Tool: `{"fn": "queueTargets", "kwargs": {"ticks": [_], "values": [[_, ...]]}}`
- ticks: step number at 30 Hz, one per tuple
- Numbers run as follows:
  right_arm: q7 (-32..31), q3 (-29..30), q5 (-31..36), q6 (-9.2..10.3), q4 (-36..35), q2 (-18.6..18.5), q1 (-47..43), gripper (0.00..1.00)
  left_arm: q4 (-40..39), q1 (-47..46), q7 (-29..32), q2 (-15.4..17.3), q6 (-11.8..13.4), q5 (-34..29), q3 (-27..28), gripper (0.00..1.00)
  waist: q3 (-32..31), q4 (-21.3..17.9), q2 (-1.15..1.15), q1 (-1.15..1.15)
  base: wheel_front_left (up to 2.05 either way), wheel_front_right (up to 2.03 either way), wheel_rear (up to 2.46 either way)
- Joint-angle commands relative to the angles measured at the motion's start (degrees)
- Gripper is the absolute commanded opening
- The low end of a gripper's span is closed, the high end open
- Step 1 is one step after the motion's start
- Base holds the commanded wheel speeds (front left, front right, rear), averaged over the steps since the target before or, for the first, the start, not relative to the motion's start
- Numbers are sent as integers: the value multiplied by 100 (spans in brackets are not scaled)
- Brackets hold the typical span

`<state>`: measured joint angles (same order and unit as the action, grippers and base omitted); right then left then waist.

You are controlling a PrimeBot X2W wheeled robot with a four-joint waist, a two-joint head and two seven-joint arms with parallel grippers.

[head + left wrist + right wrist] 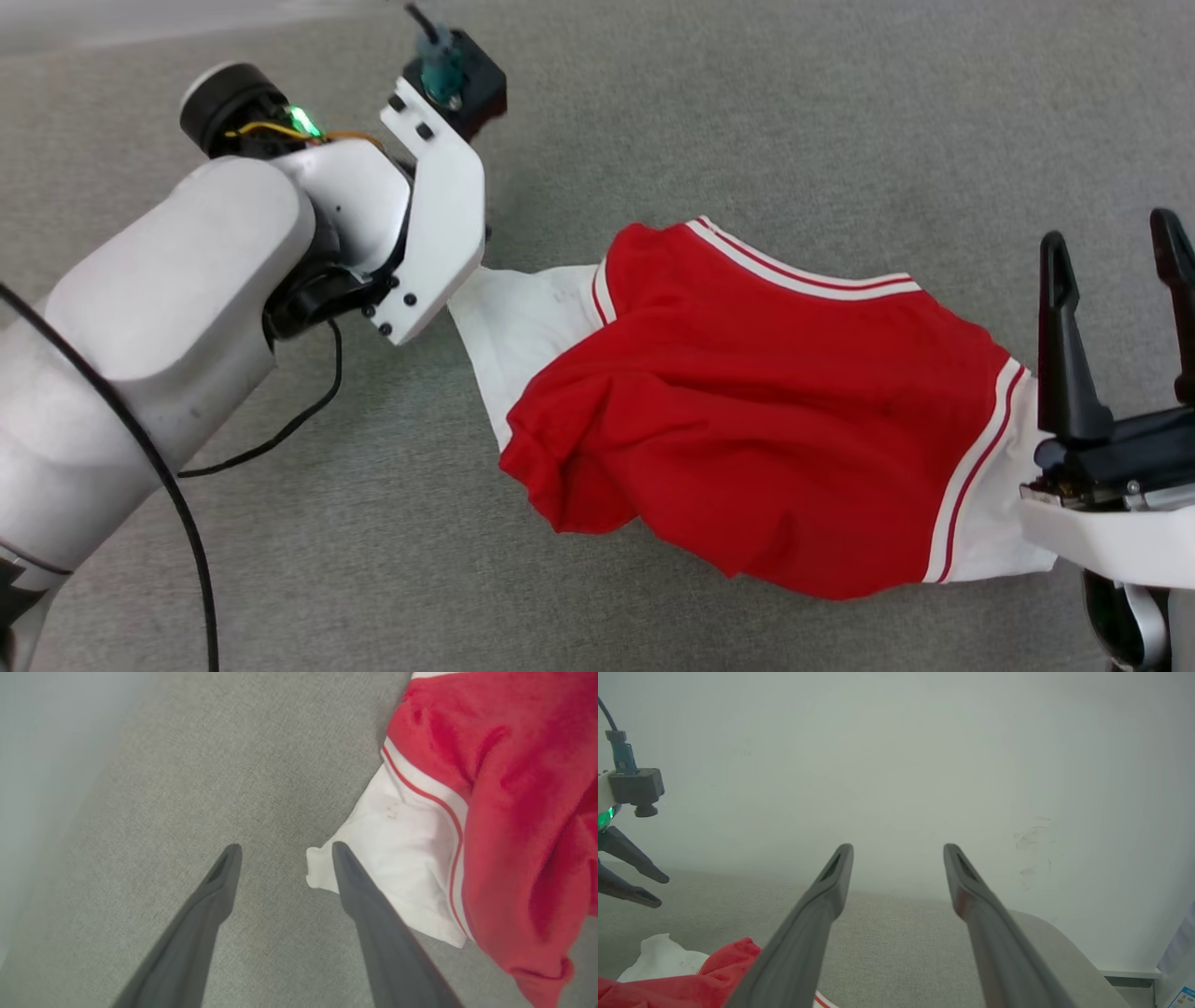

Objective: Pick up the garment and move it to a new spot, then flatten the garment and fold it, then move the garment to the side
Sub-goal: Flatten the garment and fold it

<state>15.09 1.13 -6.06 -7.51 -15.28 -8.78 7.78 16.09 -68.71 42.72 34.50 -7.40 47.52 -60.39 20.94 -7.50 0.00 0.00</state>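
Observation:
The garment (766,411) lies crumpled on the grey cloth surface (747,112), red body in the middle and a white sleeve at each end, with red-and-white striped trim along its far edge. My left gripper (285,851) hangs open well above the surface. Its right fingertip (340,854) shows against the corner of the left white sleeve (397,858), with nothing between the fingers. In the head view the left wrist (439,233) hides those fingers. My right gripper (1111,238) stands open beside the right sleeve (990,523), fingers up and holding nothing. The right wrist view shows the right gripper (899,851) wide open too.
A black cable (280,429) loops from the left arm over the surface. A pale wall (924,765) rises behind the surface's far edge. The surface's rounded corner (1064,938) shows at the right, with a labelled object (1181,994) beyond it.

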Motion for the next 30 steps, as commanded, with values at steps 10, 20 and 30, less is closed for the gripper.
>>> {"fn": "queueTargets", "kwargs": {"ticks": [10, 20, 30], "values": [[11, -132, 28, 4, 58, 112, 453, 100, 235, -498, 1059, 126, 2, 775, -1238, 100, 567, -341, 0, 0, 0, 0, 0], [11, -35, 101, 4, 150, 59, 391, 100, 25, -83, 996, 156, 1, 727, -1329, 0, 404, -182, 0, 0, 0, 0, 0], [11, 84, 103, 4, 288, -44, 19, 100, 265, -307, 352, 858, 2, 1159, -1298, 0, -142, 381, 0, 0, 0, 0, 0]]}}
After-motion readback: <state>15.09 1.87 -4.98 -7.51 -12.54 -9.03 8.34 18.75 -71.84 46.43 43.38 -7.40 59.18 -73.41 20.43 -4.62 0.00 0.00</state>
